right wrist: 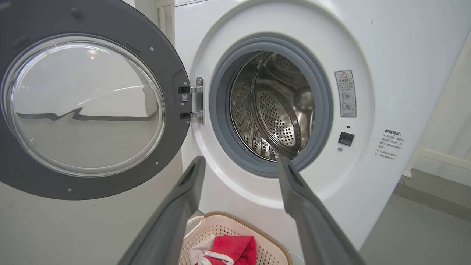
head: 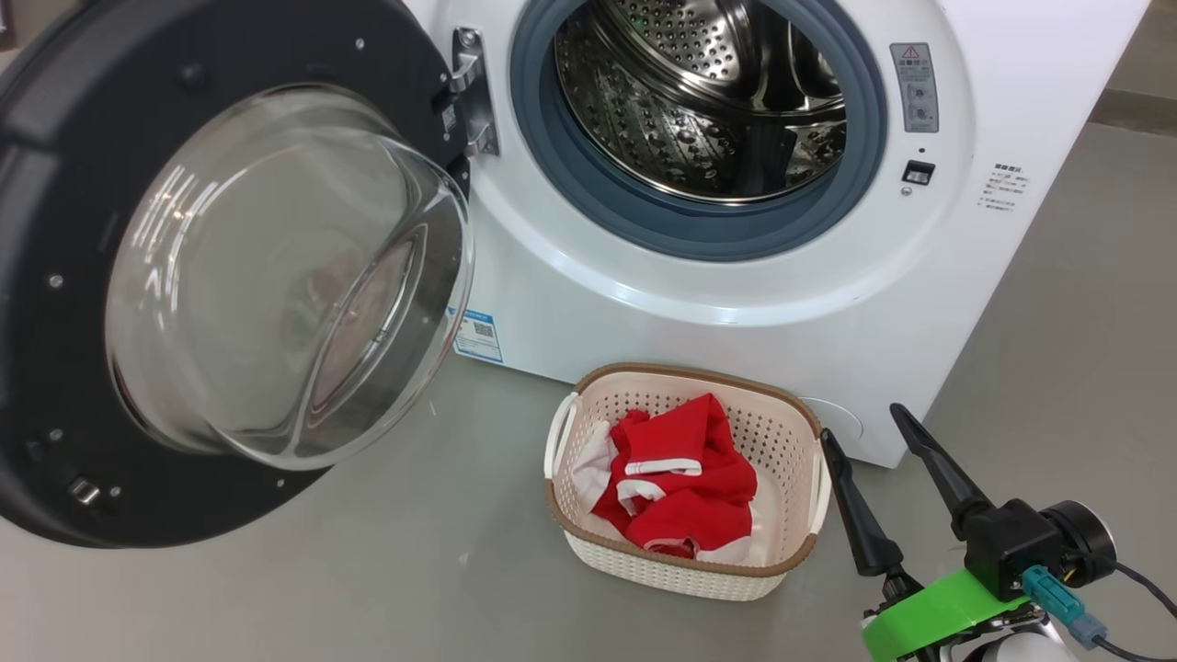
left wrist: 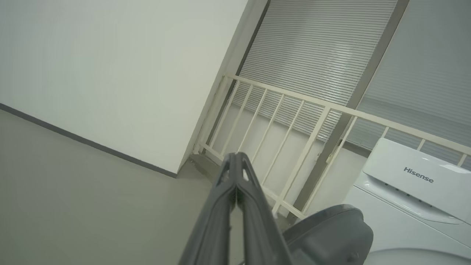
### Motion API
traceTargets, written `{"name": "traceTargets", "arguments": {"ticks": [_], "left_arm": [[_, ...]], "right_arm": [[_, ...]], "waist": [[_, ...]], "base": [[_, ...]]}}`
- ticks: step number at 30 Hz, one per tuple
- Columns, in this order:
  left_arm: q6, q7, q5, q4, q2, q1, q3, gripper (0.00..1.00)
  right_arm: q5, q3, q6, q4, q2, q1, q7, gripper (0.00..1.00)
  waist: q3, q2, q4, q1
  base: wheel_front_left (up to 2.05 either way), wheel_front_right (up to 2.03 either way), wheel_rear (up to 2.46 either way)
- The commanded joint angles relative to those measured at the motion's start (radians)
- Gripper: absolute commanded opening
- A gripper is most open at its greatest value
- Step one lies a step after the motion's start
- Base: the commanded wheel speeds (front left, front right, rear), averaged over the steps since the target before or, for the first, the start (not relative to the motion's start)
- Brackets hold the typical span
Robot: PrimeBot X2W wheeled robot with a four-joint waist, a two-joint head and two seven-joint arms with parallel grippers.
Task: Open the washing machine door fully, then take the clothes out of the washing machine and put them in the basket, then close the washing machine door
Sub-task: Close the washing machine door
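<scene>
Both pincers empty: right pincer (head: 858,420) spread wide beside the basket (head: 690,372), left pincer (left wrist: 235,156) pinched together; the washing machine door (head: 276,276) hangs wide left of the drum (head: 708,101). It looks rigid, weighty and glossy, so I'd push its far rim.

The big white front-loading washing machine (head: 736,303) shows its perforated steel drum (head: 699,101) ringed by a grey-blue rubber gasket (head: 680,234). Its round door (head: 230,276), with a glossy black rim and a bulging clear glass bowl, hangs wide open at 9 o'clock of the opening. At 6 o'clock, just before the washer, a small cream perforated plastic basket (head: 680,575) with a brown rim holds crumpled red garments (head: 685,487) with white trim.
</scene>
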Motion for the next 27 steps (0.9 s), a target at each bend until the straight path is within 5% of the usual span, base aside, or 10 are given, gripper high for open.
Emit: {"name": "traceTargets", "arguments": {"ticks": [1, 13, 27], "left_arm": [[-0.007, 0.019, -0.025, 0.019, 0.065, -0.062, 0.043, 0.0], [0.011, 0.297, -0.248, 0.415, 0.126, -0.252, 0.165, 0.0], [-0.063, 0.624, -0.375, 0.542, 0.144, -0.247, 0.179, 0.0]], "right_arm": [[-0.009, 0.023, 0.003, -0.023, -0.003, -0.015, -0.006, 1.0], [-0.024, 0.035, 0.003, -0.019, -0.003, -0.014, -0.006, 1.0], [-0.025, 0.036, 0.003, -0.013, -0.003, -0.018, -0.006, 1.0]], "waist": [[0.002, 0.0, -0.004, -0.0001], [0.007, 0.0, -0.033, -0.0001], [0.01, 0.0, -0.029, -0.0001]], "base": [[0.0, 0.0, 0.0], [0.0, 0.0, 0.0], [0.0, 0.0, 0.0]]}}
